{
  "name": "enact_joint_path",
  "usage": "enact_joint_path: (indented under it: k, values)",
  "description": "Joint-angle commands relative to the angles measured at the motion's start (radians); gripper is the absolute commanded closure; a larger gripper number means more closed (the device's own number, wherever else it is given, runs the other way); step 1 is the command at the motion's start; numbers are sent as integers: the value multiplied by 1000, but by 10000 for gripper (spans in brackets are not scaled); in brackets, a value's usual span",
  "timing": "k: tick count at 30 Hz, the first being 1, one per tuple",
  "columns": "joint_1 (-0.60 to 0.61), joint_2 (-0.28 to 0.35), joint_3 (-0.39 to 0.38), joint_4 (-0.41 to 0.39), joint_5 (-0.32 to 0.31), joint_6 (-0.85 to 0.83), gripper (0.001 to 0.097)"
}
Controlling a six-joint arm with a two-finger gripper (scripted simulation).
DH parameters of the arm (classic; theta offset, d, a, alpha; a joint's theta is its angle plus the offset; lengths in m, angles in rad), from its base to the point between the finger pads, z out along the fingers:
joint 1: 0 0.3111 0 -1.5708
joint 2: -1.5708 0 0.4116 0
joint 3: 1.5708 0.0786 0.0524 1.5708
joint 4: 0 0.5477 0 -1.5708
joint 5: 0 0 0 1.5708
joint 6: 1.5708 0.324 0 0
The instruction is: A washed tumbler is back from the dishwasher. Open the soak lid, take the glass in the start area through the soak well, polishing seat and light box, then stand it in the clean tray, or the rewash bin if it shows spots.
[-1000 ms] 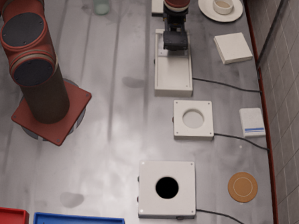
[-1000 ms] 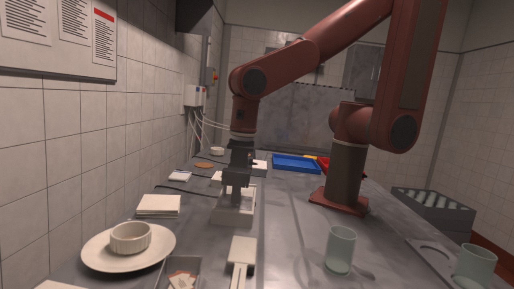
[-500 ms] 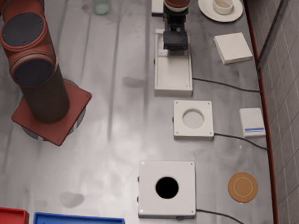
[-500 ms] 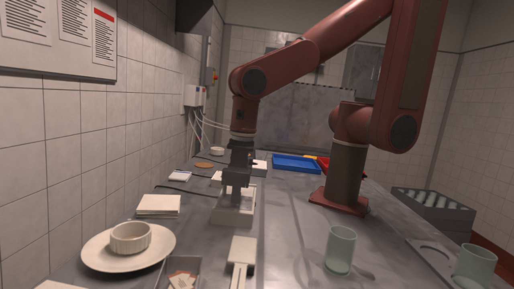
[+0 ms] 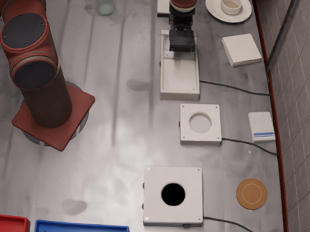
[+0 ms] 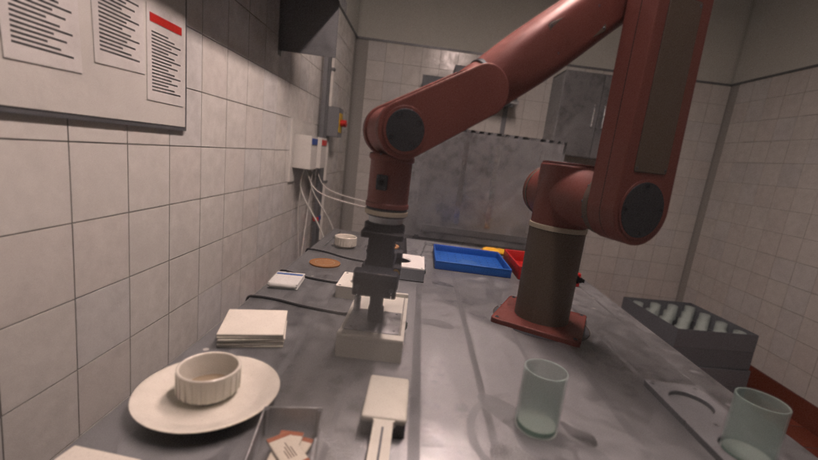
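Along the wall side of the steel counter stand the stations in a row: the white soak box (image 5: 179, 71) (image 6: 373, 332) with its lid, the polishing seat (image 5: 200, 123) with a round recess, and the light box (image 5: 173, 195) with a dark hole. My gripper (image 5: 181, 48) (image 6: 374, 312) points down at the end of the soak lid and grips the lid's handle, which my fingers hide. A pale green tumbler (image 5: 105, 7) (image 6: 540, 398) stands upright on the open counter, far from my gripper. The blue tray (image 5: 81, 226) (image 6: 472, 260) and the red bin (image 5: 14, 222) (image 6: 514, 260) sit side by side at the counter's far end.
My arm's red base (image 5: 54, 118) (image 6: 540, 320) stands mid-counter. A plate with a ramekin (image 5: 228, 8) (image 6: 205, 390), a stack of white tiles (image 5: 241, 49), a small white box (image 5: 261, 126), a cork coaster (image 5: 251, 193), cables and a second tumbler (image 6: 754, 423) lie around.
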Motion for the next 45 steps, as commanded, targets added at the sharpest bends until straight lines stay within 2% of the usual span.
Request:
enact_joint_path:
  k: [1,10,45]
  values:
    - [0,-1,-1,0,0,0,753]
    - [0,-1,-1,0,0,0,933]
    - [-32,-19,18,0,-1,-32,933]
